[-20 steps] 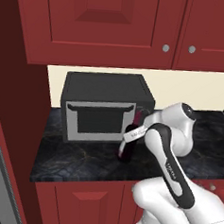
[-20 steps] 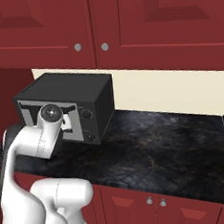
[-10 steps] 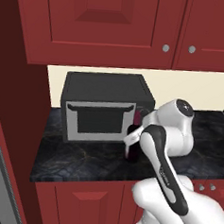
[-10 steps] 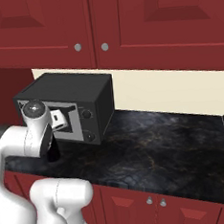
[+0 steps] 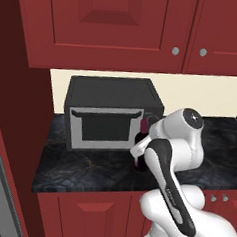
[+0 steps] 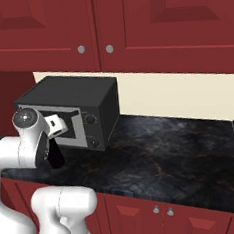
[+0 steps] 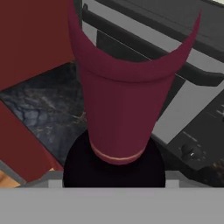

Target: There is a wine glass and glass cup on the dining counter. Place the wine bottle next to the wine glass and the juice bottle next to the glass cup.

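Red panelled wall cabinets with small round silver knobs run across the top, red base cabinets below, a cream wall strip between them. Tall dark red side panel at far left in the left base view.

Table: narrow black worktop with grey marble veining, set against the cream wall.

Black box microwave with a grey-framed door and a dark bar handle sits at the left end of the table; two dials are on its right panel.

White arm reaches to the spot in front of the microwave; the gripper sits at the side of the wine bottle's body.

Tall slim near-black wine bottle with a narrow pinkish-red neck stands upright on the table, in front of the microwave. In the right base view its dark body shows below the wrist, base on the worktop. Hand view looks down the side of the neck: the pinkish-red neck is very close, with a thin pale ring where it meets the black shoulder.

Jaws: fingertips hidden behind the neck and wrist, cannot tell whether they're spread or pinching the bottle.
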